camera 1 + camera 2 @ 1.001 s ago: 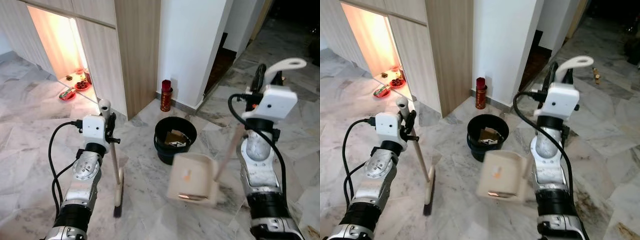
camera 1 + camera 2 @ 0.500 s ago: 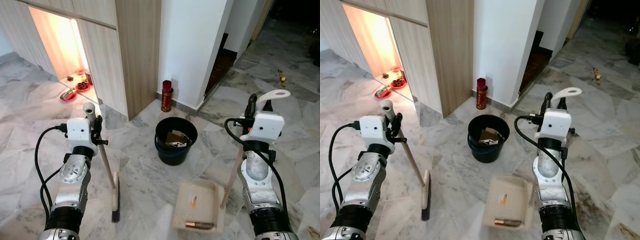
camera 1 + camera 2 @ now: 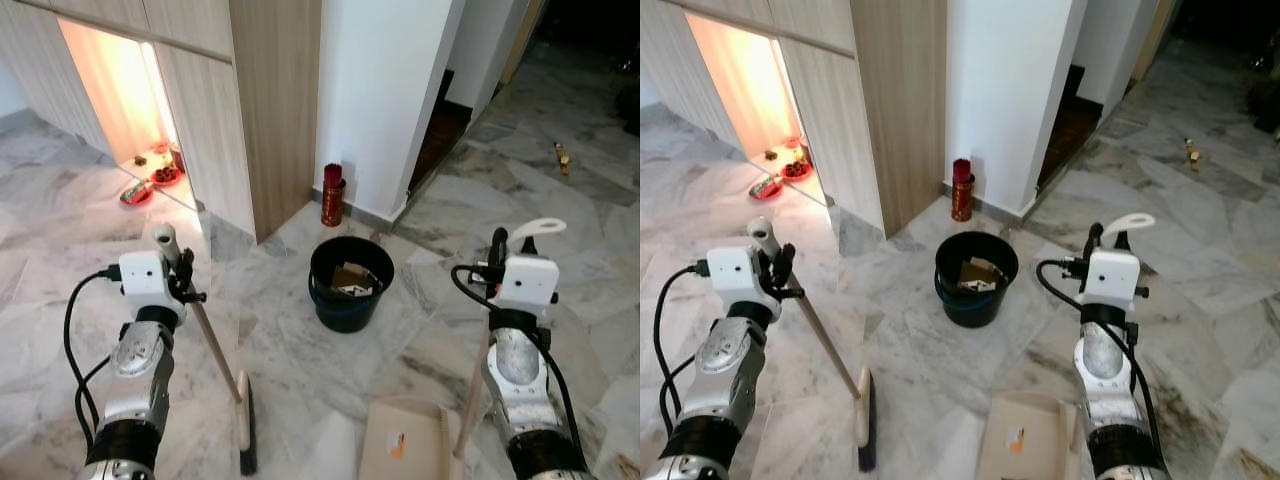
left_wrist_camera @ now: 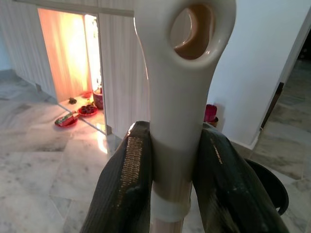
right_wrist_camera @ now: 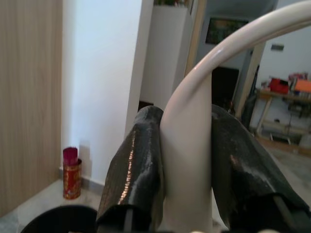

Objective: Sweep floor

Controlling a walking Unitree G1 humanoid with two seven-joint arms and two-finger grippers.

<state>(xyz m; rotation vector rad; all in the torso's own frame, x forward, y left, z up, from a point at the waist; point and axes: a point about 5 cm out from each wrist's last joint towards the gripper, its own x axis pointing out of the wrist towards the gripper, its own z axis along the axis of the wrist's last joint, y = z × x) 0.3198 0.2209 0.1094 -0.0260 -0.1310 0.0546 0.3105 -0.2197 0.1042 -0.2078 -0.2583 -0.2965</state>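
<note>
Left gripper (image 4: 170,179): fingers clamped on the upper handle of the broom (image 3: 212,345), just under its hanging loop.
Broom: slanted, head resting on the marble floor (image 3: 300,360) ahead of the left arm.
Right gripper (image 5: 187,165): fingers clamped on the curved white dustpan handle (image 3: 527,228).
Dustpan (image 3: 1025,440): flat on the floor beside the right arm, one small orange scrap inside.
Black bucket (image 3: 350,283): between the arms, farther ahead, rubbish inside.
Red canister (image 3: 332,194): at the white wall's foot.
Open floor: bare marble between broom head and bucket.
Edges: wood cabinet, lit alcove at left.

no legible text, labels, brands, numbers or signs
</note>
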